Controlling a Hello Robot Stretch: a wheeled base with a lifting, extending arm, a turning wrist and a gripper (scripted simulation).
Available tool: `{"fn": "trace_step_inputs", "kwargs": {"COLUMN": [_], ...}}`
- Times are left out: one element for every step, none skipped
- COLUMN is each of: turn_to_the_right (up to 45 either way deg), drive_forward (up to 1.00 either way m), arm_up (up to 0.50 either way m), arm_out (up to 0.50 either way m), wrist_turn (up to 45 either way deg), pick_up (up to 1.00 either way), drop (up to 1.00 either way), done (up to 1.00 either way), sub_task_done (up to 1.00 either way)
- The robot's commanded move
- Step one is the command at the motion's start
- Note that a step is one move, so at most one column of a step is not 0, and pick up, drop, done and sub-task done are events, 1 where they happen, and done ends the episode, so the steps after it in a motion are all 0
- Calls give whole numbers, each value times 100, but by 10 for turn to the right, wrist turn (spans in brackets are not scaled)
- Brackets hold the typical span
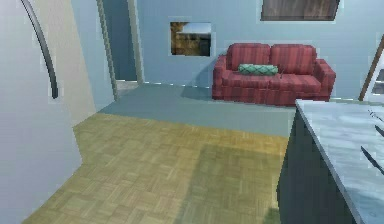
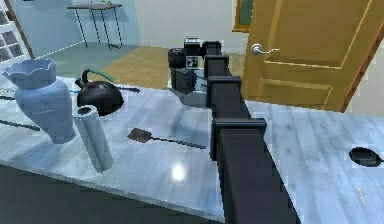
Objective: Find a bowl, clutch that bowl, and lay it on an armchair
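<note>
Searching is the step in hand, as I judge it: the bowl's place cannot be told from here, so the relation the coming move turns on, which way the bowl lies from the gripper (image 2: pixel 183 66), is unsettled too. The 1 arm (image 2: pixel 236 135) reaches out across the pale marbled countertop (image 2: pixel 310 135), and the gripper stands at its far end, just right of the black kettle (image 2: pixel 100 97) and a little farther out. Whether its fingers are spread or pressed together cannot be told, nor whether they hold anything, since the far end is hard to make out.

Of containers, 2 stand here. The kettle looks closed on top. Left of the kettle, close beside it, is an upright blue and white vase (image 2: pixel 42 95) with a flared mouth; what is inside cannot be seen. Nearer than the kettle stands an upright white roll (image 2: pixel 93 138), and nearer and to the kettle's right lies a dark spatula (image 2: pixel 152 137), flat, its handle pointing toward the arm.

Well apart from the kettle, across the floor, is a red striped sofa (image 1: pixel 272 72) with a green cushion (image 1: pixel 258 69) on it; it has 2 seats, so I take it for no armchair. The next move likely calls for turning or driving the base to look elsewhere, with care that the arm does not sweep the kettle.
</note>
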Motion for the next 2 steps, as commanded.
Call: {"fn": "trace_step_inputs", "kwargs": {"turn_to_the_right": [0,0], "drive_forward": [0,0], "arm_up": [0,0], "arm_out": [0,0], "wrist_turn": [-450,-450], "pick_up": [0,0], "drop": [0,0], "done": [0,0], "sub_task_done": [0,0]}}
